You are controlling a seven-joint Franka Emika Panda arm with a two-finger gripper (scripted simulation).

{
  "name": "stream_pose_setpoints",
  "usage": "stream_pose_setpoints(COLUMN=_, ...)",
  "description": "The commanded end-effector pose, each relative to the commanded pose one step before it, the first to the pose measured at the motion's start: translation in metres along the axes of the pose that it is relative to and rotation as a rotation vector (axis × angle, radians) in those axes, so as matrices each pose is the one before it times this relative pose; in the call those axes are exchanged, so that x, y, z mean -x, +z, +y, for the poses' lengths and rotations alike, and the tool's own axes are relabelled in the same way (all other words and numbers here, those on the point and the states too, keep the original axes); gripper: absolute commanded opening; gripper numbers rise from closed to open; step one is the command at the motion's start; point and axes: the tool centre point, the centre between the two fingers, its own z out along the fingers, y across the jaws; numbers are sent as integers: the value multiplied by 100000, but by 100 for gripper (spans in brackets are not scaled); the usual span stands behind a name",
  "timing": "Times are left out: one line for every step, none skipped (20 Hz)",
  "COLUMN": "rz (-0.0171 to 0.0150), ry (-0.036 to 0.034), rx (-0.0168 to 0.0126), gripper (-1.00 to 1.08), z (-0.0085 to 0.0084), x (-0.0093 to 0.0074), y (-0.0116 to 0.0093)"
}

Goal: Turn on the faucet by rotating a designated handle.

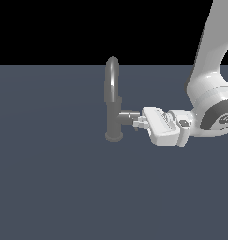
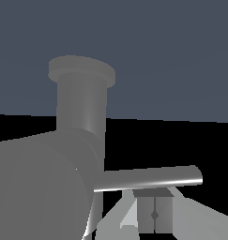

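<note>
A grey metallic faucet (image 1: 113, 108) is seen standing upright on a flat dark blue-grey floor (image 1: 54, 187), with its arched spout rising above the horizon line against black. A stubby horizontal cylinder (image 1: 128, 115) is projected from the body toward the exterior view's right. The white gripper (image 1: 140, 123) is held level at the end of that cylinder, its fingertips set against it. The handle itself can be made out in the wrist view. The white arm (image 1: 209, 70) is seen descending from the upper right.
</note>
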Motion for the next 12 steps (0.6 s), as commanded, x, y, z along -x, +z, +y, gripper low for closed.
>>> stream_pose_setpoints(rz=69, ry=167, rx=-56, gripper=-100, z=-113, x=-385, y=-34)
stream_pose_setpoints(rz=20, ry=197, rx=-39, gripper=-100, z=-106, x=-390, y=-13)
stream_pose_setpoints(rz=20, ry=197, rx=-39, gripper=-100, z=-105, x=-389, y=-13)
stream_pose_setpoints(rz=20, ry=196, rx=-39, gripper=-100, z=-105, x=-387, y=-13)
stream_pose_setpoints(rz=20, ry=196, rx=-39, gripper=-100, z=-104, x=-385, y=-13)
stream_pose_setpoints(rz=20, ry=196, rx=-39, gripper=-100, z=-104, x=-383, y=-14)
stream_pose_setpoints(rz=20, ry=191, rx=-38, gripper=-100, z=-103, x=-378, y=-13)
stream_pose_setpoints(rz=20, ry=191, rx=-38, gripper=-100, z=-102, x=-376, y=-13)
stream_pose_setpoints(rz=20, ry=191, rx=-38, gripper=-100, z=-102, x=-374, y=-13)
stream_pose_setpoints(rz=20, ry=191, rx=-38, gripper=-100, z=-101, x=-372, y=-13)
stream_pose_setpoints(rz=20, ry=185, rx=-36, gripper=-100, z=-101, x=-367, y=-13)
stream_pose_setpoints(rz=20, ry=185, rx=-36, gripper=-100, z=-100, x=-365, y=-13)
